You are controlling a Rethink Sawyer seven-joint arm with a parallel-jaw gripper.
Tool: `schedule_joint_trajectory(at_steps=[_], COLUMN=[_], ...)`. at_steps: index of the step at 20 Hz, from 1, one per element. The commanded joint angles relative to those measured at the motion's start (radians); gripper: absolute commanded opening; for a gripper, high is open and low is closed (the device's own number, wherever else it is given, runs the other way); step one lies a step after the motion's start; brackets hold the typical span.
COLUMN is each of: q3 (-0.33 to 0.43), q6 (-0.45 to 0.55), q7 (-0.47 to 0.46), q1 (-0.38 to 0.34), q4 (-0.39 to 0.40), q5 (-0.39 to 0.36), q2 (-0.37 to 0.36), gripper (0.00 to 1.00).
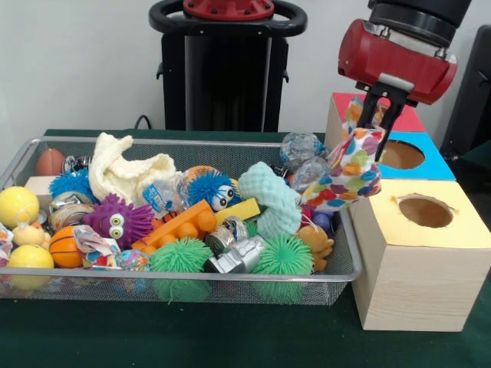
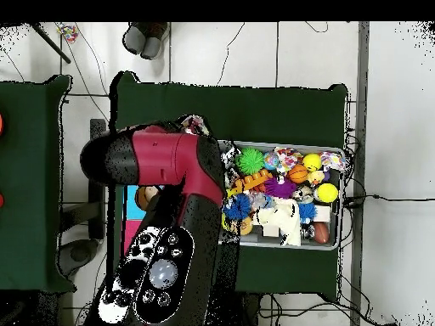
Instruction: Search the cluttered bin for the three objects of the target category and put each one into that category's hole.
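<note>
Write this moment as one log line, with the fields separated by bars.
gripper: shut on polka-dot cloth bag | position: above bin's edge beside yellow-top box | bag: lifted, hanging | holes: none filled in view

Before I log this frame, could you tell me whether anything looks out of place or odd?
One thing: a polka-dot cloth hangs from the pincer above the gap between the wire bin and the wooden boxes, draping unevenly. Otherwise nothing looks spilled or damaged.

No text, label, brand, number or sign can be read on anything in either view; the toys' wrappers are too small to tell.
</note>
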Motion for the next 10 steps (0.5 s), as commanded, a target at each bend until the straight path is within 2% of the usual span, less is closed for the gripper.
schedule_joint_trajectory(at_steps=[1, 5, 10], q3=[0.073, 0.116, 0.123], q6=[-0.006, 0.032, 0.048], q7=[0.087, 0.141, 0.212], q1=[0.017, 0.044, 0.086], q4=[0.109, 0.175, 0.206], q5=[-0.059, -0.008, 0.037], q2=[0.004, -0.022, -0.019], gripper=[0.0, 0.0, 0.0])
